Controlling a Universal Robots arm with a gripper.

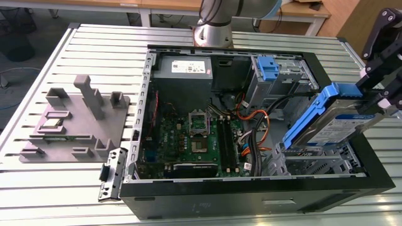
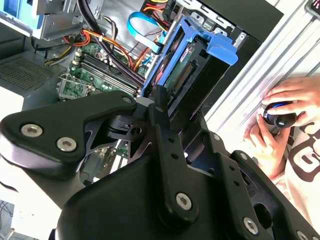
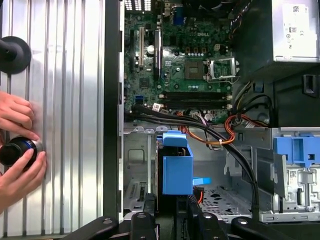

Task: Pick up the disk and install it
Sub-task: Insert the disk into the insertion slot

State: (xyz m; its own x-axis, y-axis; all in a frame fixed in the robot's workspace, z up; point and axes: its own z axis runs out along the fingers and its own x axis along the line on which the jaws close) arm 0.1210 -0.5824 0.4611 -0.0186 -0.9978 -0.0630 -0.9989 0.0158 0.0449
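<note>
Gripper (image 1: 375, 101) clamped on the disk (image 1: 330, 123), which hangs tilted above the open computer case (image 1: 251, 197) towards the exterior view's right. The case lies on a slotted aluminium worktop (image 1: 94, 52) beside a grey fixture (image 1: 75, 117); wooden desks (image 1: 157, 5) stand behind.

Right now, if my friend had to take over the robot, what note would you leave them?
Gripper: shut on the disk, holding it by its upper end.
Disk: in the air and tilted, over the exterior view's right side of the open computer case. Its lower end is close to the metal bay; I cannot tell if they touch.
Done: the disk is picked up.
Left: the disk is not yet seated in the case.
Watch out: a person's hand is on the table right beside the case.
</note>
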